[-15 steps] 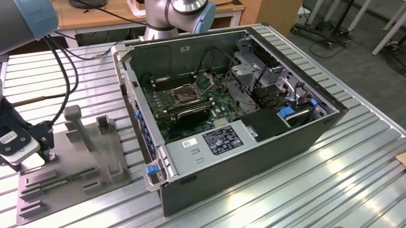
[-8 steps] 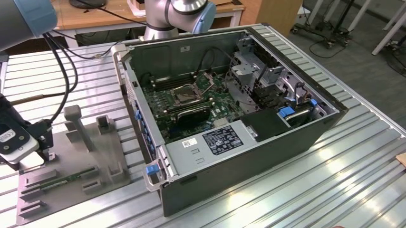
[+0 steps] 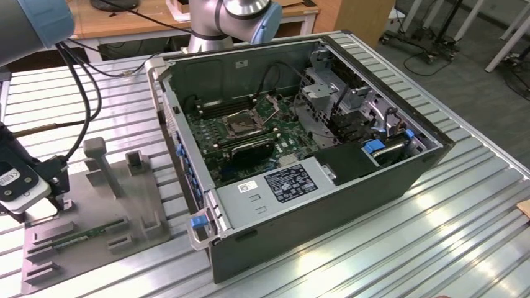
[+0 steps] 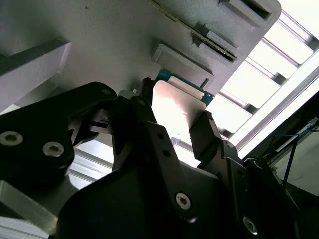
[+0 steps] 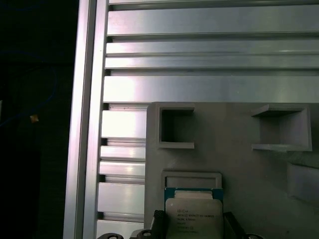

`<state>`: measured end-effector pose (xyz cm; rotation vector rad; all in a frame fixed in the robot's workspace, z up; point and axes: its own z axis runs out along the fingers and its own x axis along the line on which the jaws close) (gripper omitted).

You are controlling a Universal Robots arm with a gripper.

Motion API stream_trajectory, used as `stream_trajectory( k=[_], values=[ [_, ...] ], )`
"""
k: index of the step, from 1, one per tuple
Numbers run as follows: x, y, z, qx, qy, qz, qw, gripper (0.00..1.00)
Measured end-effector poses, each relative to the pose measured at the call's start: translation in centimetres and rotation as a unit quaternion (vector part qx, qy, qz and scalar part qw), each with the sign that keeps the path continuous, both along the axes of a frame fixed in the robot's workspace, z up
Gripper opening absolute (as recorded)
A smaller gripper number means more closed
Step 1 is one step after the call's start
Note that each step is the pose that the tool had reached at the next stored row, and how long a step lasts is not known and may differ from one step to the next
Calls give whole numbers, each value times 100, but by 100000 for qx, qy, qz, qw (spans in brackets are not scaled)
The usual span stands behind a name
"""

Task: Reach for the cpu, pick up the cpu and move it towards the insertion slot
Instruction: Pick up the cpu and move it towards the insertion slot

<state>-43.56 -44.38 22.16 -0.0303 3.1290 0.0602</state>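
Second wrist view: tool [image 4: 174, 103] apparently clamps one cpu [image 4: 175, 113].

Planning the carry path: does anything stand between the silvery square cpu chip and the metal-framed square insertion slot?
Yes. The silvery cpu is at the gripper by the grey fixture plate. The insertion slot lies inside the open black computer case, whose side wall rises between them.

Between the gripper [image 4: 175, 109], seemingly clamped on the cpu [image 5: 193, 214], and the insertion slot [image 3: 242, 126] stand the upright posts [image 3: 95, 158] of the grey fixture [image 3: 91, 231] and the computer case wall [image 3: 175, 146] on the exterior view's left; above the slot is open, with cables [image 3: 269, 71] and drive cage [image 3: 319, 93] crowding its far and right sides
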Motion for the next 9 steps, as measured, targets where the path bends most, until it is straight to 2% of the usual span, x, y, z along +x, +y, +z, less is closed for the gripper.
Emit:
stream_trajectory(
  k=[4, 9],
  values=[
    [0, 0, 23, -7, 12, 1, 100000, 54],
    [0, 0, 85, -2, 4, -3, 100000, 54]
  ],
)
